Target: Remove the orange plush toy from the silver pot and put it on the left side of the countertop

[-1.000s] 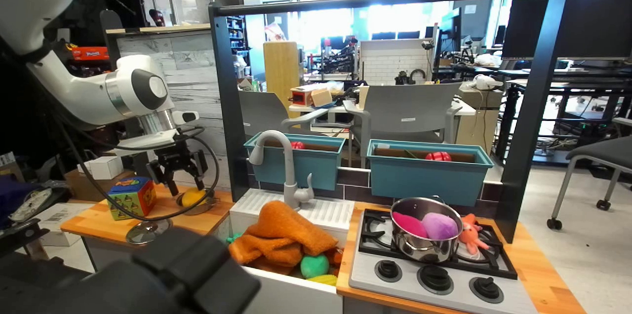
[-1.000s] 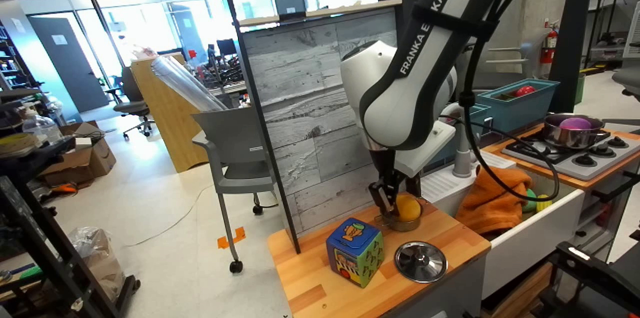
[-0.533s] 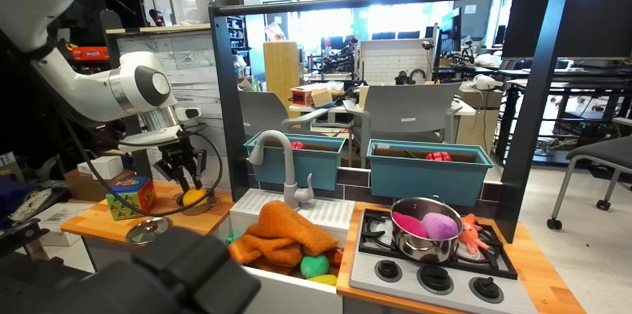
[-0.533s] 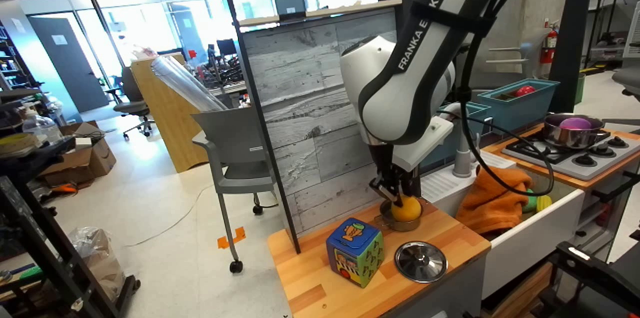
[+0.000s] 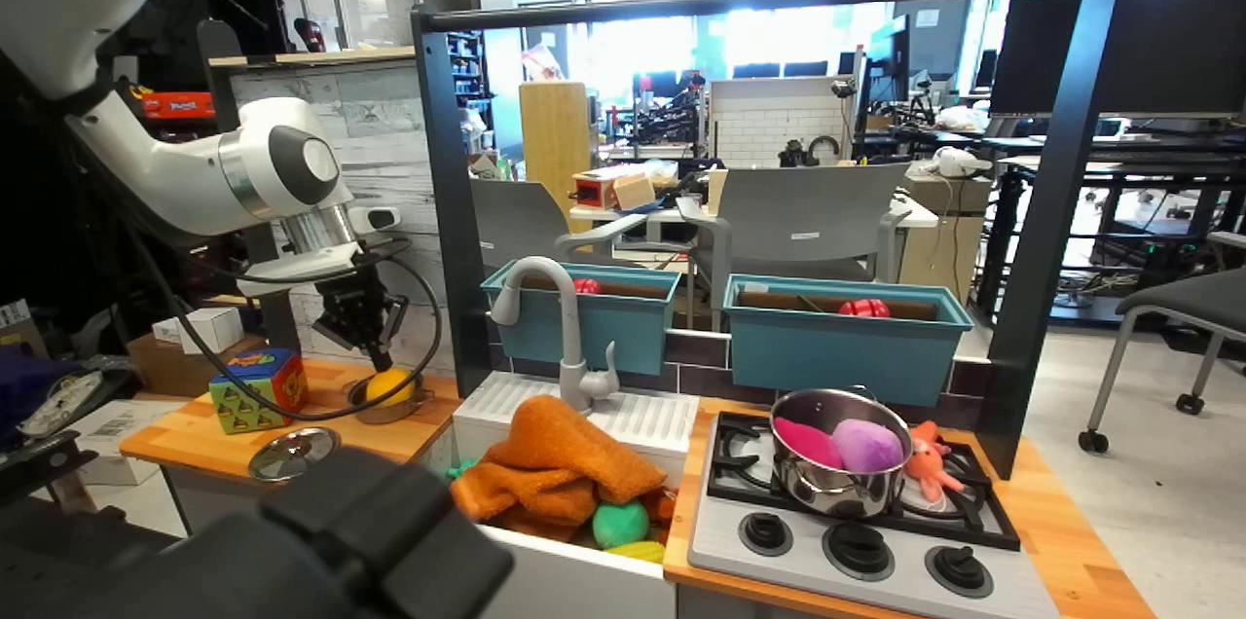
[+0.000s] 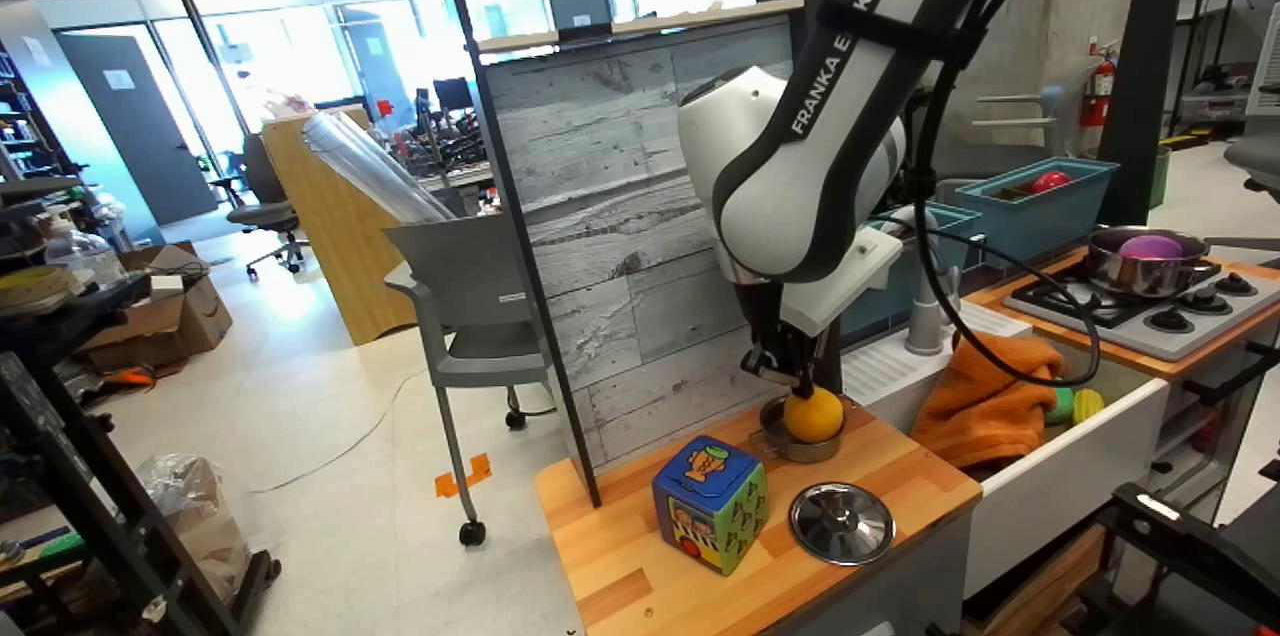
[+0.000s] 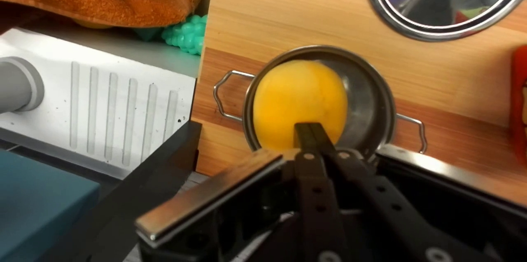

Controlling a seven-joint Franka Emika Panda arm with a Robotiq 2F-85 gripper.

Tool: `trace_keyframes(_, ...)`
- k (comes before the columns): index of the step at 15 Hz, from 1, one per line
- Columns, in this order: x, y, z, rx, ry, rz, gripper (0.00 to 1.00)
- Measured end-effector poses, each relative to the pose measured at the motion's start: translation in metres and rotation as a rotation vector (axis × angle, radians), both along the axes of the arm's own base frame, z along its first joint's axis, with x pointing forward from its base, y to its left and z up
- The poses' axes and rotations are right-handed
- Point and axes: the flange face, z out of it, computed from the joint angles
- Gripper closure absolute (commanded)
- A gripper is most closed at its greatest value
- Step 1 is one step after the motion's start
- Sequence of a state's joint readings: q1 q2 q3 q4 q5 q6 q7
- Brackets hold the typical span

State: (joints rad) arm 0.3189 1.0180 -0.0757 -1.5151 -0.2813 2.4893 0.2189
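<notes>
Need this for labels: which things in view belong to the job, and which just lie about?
Job: black gripper; round yellow-orange toy, apparently the target; small silver metal pot; tan wooden countertop.
Lying about: multicoloured toy cube; round silver metal lid; draped orange cloth.

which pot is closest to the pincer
The small pot near the cube and the lid: the pincer hangs over it, while the bigger pot sits farther off, on the stove.

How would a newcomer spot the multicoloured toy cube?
Find the tall grey planked panel, then the orange-tan wooden countertop at its foot. Beside the round silver lid sits the multicoloured toy cube: boxy and blue-topped, where its neighbours are round.
</notes>
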Motion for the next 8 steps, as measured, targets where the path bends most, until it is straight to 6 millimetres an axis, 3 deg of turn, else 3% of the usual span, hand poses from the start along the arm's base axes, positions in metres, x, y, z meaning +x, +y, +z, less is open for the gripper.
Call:
trace_keyframes(2, 0.0001, -0.0005, 0.0001, -0.004, 0.005, -0.006, 0.66)
trace_keyframes(8, 0.0049, -0.0038, 0.0029, -0.037, 0.037, -0.049, 0.22)
